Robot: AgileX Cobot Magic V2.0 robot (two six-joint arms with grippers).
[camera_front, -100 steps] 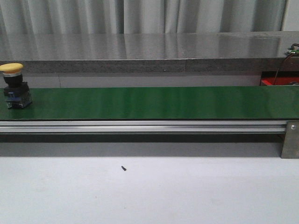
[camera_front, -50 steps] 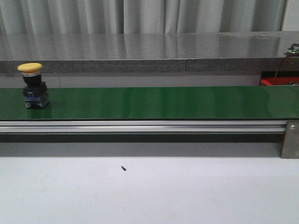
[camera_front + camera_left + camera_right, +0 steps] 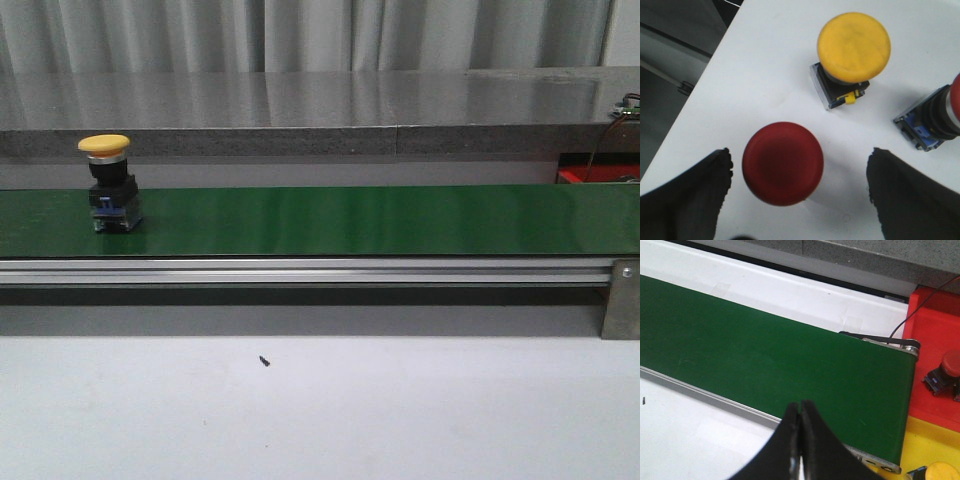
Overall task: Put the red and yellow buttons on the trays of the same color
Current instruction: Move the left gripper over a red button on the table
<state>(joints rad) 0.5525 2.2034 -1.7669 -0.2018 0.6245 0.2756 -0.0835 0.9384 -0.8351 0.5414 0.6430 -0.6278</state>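
yellow button point(image 3: 108, 184) | upright on belt | red tray point(image 3: 935, 355) | yellow tray point(image 3: 920, 447)

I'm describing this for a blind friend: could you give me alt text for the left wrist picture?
The left gripper hangs open over a white surface, its two dark fingers either side of a round red push button. Beyond it stand a yellow-capped button and, at the picture's edge, another red one.
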